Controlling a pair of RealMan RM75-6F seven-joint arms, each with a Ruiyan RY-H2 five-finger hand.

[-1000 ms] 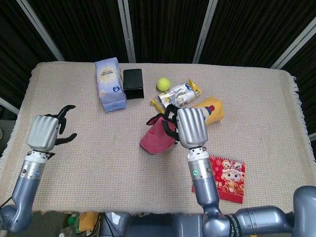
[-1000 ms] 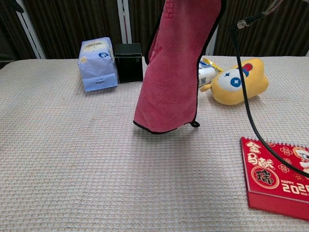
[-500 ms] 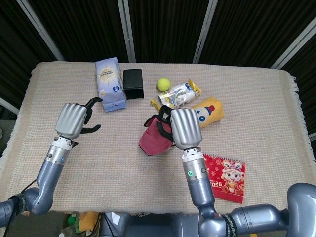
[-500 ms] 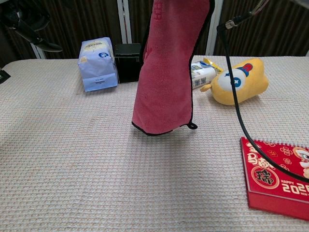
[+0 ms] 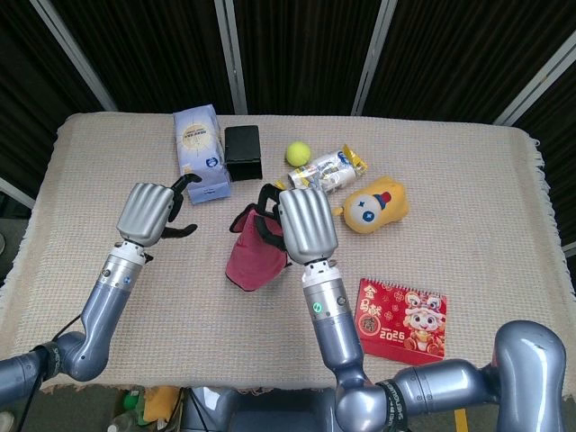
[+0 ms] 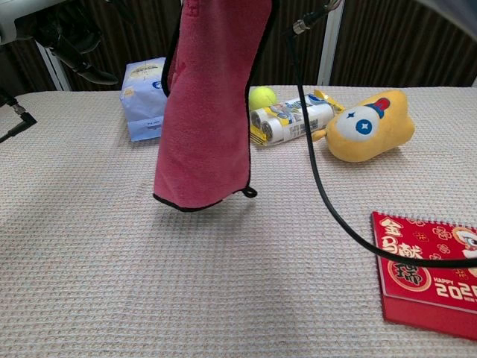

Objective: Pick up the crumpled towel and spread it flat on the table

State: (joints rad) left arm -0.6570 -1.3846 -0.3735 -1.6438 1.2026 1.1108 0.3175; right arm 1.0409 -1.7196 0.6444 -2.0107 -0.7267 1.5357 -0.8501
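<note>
Up high, the right hand (image 5: 306, 222) holds the red towel (image 6: 209, 112) by its top, fingers curled on it; it hangs just above the table (image 6: 112, 261); the left hand (image 5: 150, 214), fingers spread, holds nothing.

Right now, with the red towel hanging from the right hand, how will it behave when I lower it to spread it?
The red towel hangs limp and folded from the right hand, so it will likely crumple rather than open by itself. Held from one side only, it probably needs the left hand, nearby and empty, to pull a corner.
</note>
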